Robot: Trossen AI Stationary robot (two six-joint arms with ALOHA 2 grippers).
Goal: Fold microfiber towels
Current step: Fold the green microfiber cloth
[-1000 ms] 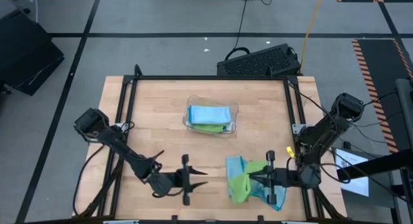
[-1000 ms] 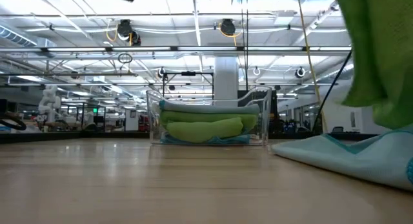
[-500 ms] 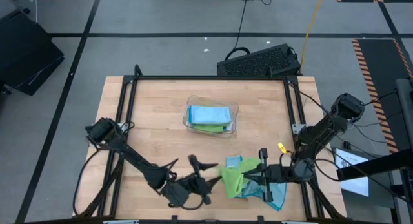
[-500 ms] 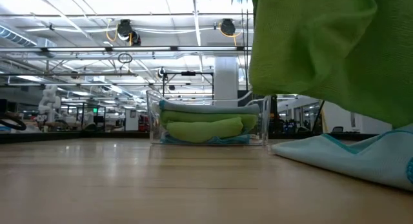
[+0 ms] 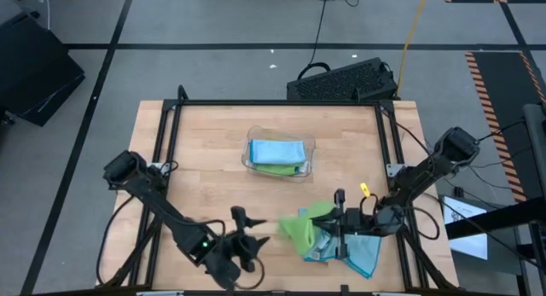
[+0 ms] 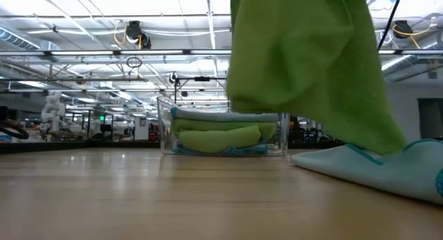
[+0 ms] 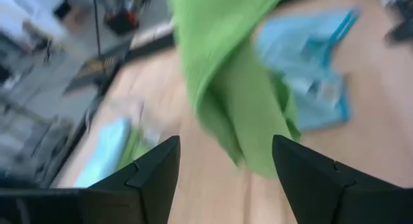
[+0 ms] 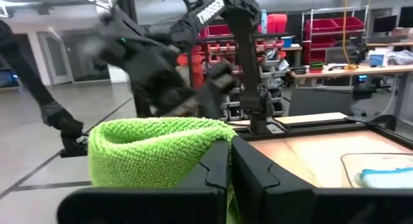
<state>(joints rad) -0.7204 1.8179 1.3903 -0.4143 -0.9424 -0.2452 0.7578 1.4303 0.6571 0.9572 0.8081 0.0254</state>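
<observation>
Since a sec ago the right pincer (image 5: 334, 221) has carried the green towel (image 5: 300, 229) further toward desk centre, and the left pincer (image 5: 247, 230) has turned roughly in place, fingers spreading.

Now: right pincer, near the desk's front right, is clamped on a bunched edge of the green towel and holds it up, so most of the cloth hangs free above the wood. In the low view the towel (image 6: 304, 67) drapes down, its bottom edge reaching the blue towel (image 6: 374, 167). Prob lifted this way so it drops open and a loose corner shows for the other arm to take.

Left pincer sits just beside the hanging towel, fingers apart, holding nothing. Its wrist view looks between the 2 dark fingers (image 7: 151, 175) at the green cloth (image 7: 235, 95), not yet touching as far as can be seen. Seems lined up to grab the free edge.

Blue towel (image 5: 363, 253) lies crumpled flat on the desk (image 5: 205, 159) under the right arm, unfolded.

Clear tray (image 5: 279, 156) at mid-desk, well apart from both pincers, holds folded towels, blue on top, green under.
</observation>
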